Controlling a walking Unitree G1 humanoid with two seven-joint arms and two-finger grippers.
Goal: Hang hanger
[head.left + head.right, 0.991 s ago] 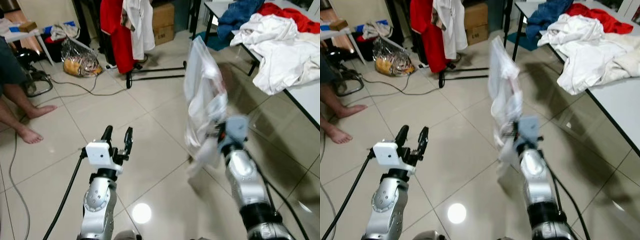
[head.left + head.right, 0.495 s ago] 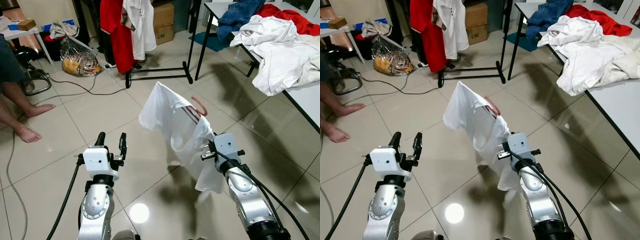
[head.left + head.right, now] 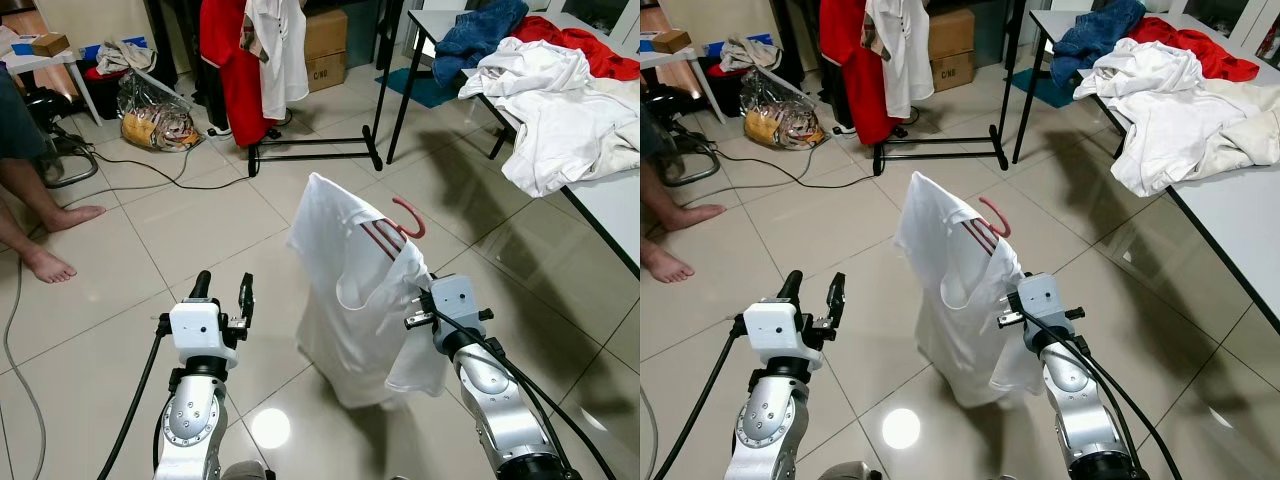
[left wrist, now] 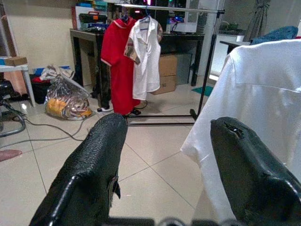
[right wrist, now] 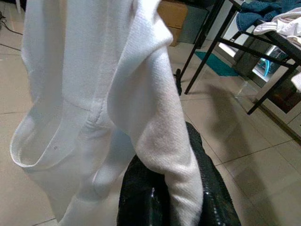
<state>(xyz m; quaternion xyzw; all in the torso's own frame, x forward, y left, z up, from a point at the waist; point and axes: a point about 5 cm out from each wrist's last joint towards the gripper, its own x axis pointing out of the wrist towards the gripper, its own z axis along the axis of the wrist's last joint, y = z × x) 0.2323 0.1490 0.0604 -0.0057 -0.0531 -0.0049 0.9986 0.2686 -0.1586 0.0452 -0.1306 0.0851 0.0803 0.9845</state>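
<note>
White shirt on red hanger swung lower; right claw grips it; left claw wide.

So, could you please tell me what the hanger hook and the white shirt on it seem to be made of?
Hanger hook: probably plastic, smooth, matte pinkish red and evenly thick. White shirt: soft woven or knit fabric, likely cotton, draping in folds, with a fine texture visible at the right gripper.

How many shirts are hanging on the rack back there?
2. A red shirt hangs on the rack, and a white shirt hangs right beside it, on its right. More may be hidden behind them. Another white one is on the hanger at the right gripper.
</note>
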